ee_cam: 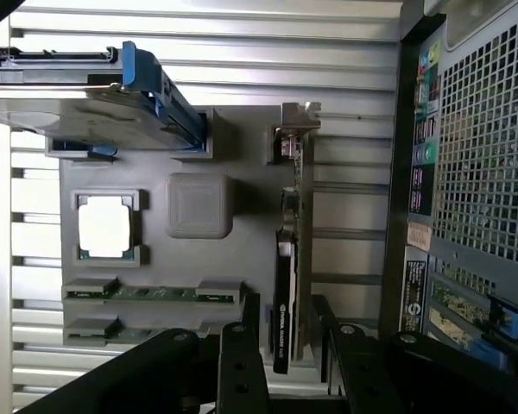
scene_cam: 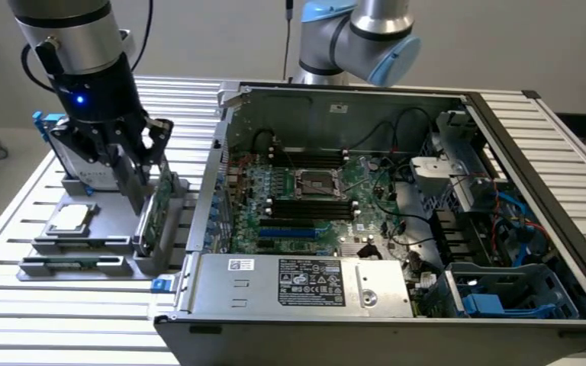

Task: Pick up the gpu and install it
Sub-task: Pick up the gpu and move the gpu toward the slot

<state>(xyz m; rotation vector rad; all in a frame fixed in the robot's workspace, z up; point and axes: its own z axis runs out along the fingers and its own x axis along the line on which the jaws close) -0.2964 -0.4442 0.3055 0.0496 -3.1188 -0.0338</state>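
Place: the gpu (ee_cam: pixel 287 250) stands on its edge in the grey holder tray (ee_cam: pixel 242 172), at 9 o'clock of the open computer case (scene_cam: pixel 395 305) in the exterior view.
Jaws: the gripper (ee_cam: pixel 295 358) is part open with one finger on each side of the gpu, and it holds nothing.
Contact: probably none yet, though this is hard to see.
Good grip: keep the fingers centred, press on the flat faces, and avoid the metal bracket (ee_cam: pixel 295 116).

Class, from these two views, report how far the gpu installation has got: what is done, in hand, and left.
Done: the tool is lined up over the gpu, which stands on edge in its grey holder. In hand: nothing; the tool is open, a finger on either side of it. Left: the gpu is not gripped or lifted, and is not in the open case.
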